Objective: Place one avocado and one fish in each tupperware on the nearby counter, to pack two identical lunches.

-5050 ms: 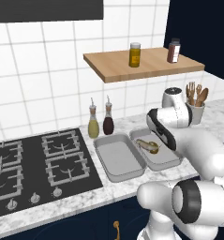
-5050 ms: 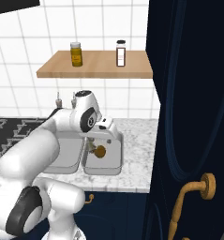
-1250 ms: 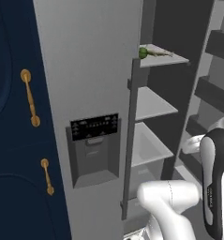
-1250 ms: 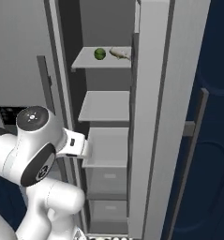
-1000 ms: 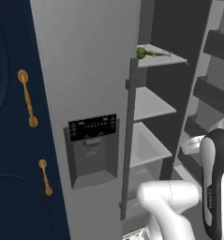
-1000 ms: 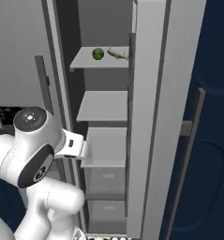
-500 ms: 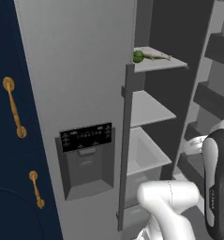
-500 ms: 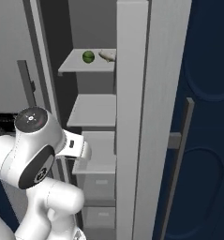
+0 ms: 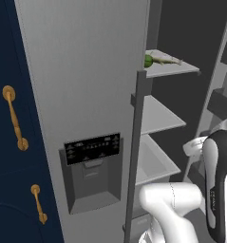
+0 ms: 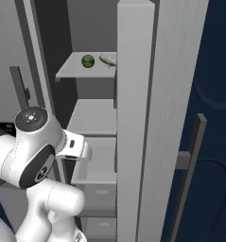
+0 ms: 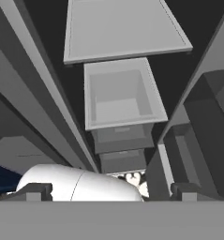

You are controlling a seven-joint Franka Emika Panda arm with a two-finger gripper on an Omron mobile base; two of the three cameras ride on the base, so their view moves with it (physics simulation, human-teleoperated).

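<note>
A small green avocado (image 9: 147, 60) (image 10: 88, 61) and a pale slender fish (image 9: 165, 58) (image 10: 108, 60) lie side by side on the top shelf (image 10: 69, 72) of an open fridge. In the hand view my gripper (image 11: 109, 191) is open, its two dark fingertips (image 11: 34, 190) far apart with nothing between them. It looks down onto the lower shelf and open bin, well below the avocado and fish. My white hand (image 10: 75, 147) hangs at the level of the open bin. The tupperware and the counter are out of view.
Under the top shelf come one more grey shelf (image 10: 93, 116) and an open grey bin (image 11: 120, 96) above drawers. A tall fridge door (image 10: 135, 118) stands right of the opening. A dispenser panel (image 9: 92, 148) and navy cabinet doors with brass handles (image 9: 14, 116) lie to the left.
The whole picture has shifted: the base has driven from the counter to the fridge and has kept closing in on it. The gripper has stayed open, and the avocado and fish lie unmoved.
</note>
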